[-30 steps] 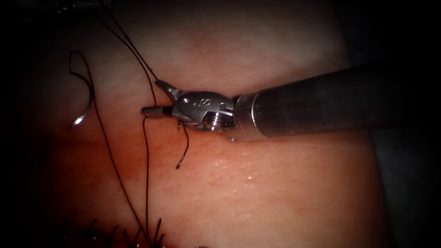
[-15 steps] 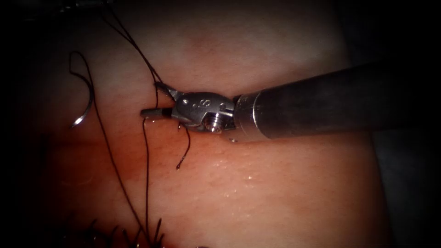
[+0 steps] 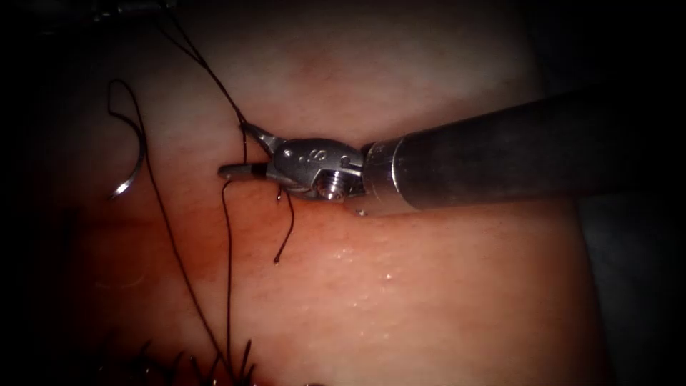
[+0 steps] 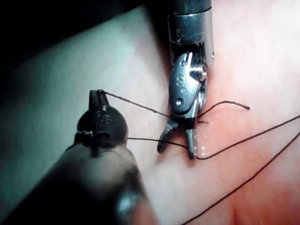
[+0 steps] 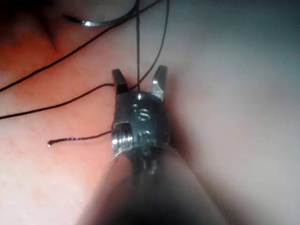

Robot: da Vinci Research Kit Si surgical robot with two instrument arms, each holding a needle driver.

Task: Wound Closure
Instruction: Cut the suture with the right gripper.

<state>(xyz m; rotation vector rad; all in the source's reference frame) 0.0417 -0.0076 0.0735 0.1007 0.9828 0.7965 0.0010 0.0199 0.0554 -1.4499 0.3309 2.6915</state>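
my right tool, steel jaws spread, straddles taut dark thread on the glistening tissue, my left tool pinches that thread, and the curved needle lies free near the tissue's left edge.

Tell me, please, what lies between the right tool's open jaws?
Two strands of thread cross between the right tool's open jaws, over bare tissue. Whether they touch the jaws cannot be seen.

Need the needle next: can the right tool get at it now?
Probably yes: the needle lies free on the tissue, left of the right tool, jaws open; only thread crosses between.
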